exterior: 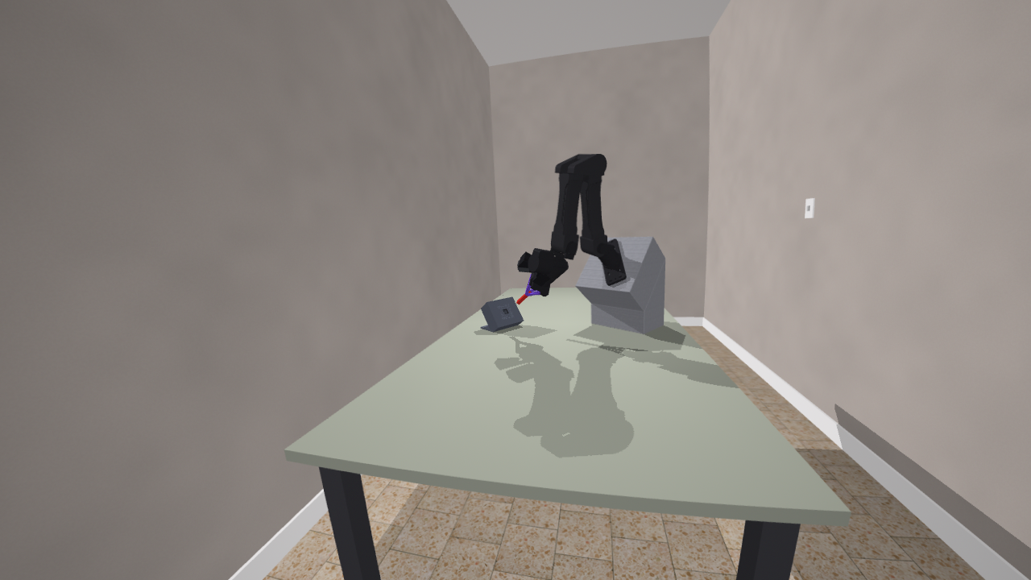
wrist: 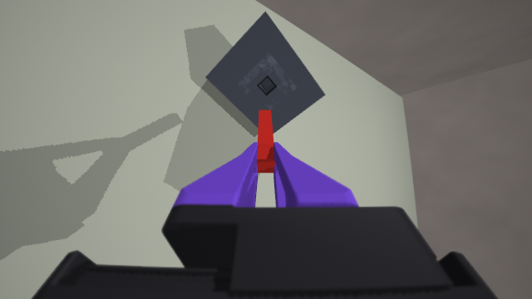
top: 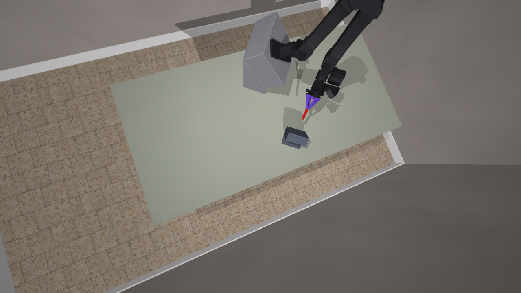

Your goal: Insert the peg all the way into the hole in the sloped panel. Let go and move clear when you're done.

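Note:
My gripper [wrist: 265,149] has purple fingers and is shut on a red peg [wrist: 265,133], which sticks out forward from the fingertips. In the wrist view the peg's tip points at a dark grey sloped panel [wrist: 265,75] with a small square hole [wrist: 266,85] in its middle; the panel looks turned like a diamond. The tip is a short way from the panel and not in the hole. In the top view the gripper [top: 310,102] holds the peg [top: 304,114] above the table, up and right of the panel [top: 295,136]. The exterior view shows the peg [exterior: 522,298] just right of the panel [exterior: 502,313].
A large light grey block [top: 263,58] with a slanted face carries the arm's base by one long side of the table. The table edge and a wall lie close behind the panel [exterior: 461,317].

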{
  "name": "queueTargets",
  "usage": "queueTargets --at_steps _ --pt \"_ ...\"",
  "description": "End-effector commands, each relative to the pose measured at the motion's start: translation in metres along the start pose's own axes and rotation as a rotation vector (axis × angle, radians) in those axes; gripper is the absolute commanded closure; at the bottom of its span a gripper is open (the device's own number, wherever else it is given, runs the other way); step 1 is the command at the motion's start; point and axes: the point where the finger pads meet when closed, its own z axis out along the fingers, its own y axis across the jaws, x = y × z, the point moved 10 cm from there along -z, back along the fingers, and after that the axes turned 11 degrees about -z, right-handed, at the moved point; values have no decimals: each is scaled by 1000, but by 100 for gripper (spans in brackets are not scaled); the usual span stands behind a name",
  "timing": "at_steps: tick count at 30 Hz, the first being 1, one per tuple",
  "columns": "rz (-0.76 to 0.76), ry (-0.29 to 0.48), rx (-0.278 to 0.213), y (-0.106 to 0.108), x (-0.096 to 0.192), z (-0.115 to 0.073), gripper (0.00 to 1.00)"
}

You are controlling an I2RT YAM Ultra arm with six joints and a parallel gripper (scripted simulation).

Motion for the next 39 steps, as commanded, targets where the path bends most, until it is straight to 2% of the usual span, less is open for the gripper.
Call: queueTargets --at_steps 1,39 --pt "72 -6 15 0 -5 3 100" --pt "412 -4 18 0 -6 9 100"
